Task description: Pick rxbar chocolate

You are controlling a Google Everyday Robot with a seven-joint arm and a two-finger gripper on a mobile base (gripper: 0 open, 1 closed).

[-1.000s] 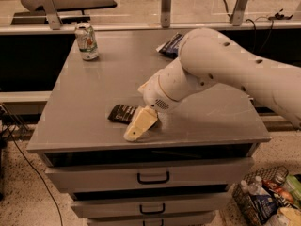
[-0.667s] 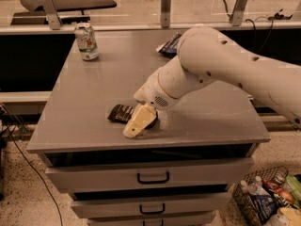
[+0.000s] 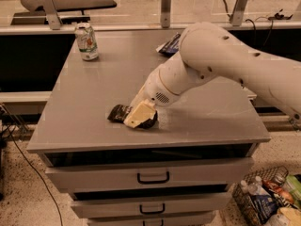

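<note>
The rxbar chocolate (image 3: 118, 113), a small flat dark bar with white lettering, lies on the grey table (image 3: 94, 88) near its front edge. My gripper (image 3: 139, 115) is down on the bar's right half, its cream-coloured fingers covering that part. The white arm reaches in from the upper right and hides the gripper's far side.
A white-green drink can (image 3: 86, 42) stands at the table's back left. A blue chip bag (image 3: 169, 44) lies at the back, partly behind my arm. Drawers (image 3: 153, 177) sit under the tabletop. A wire basket of items (image 3: 265, 199) is on the floor at lower right.
My gripper has shifted slightly back and lower onto the bar. The bar, can and bag have not moved.
</note>
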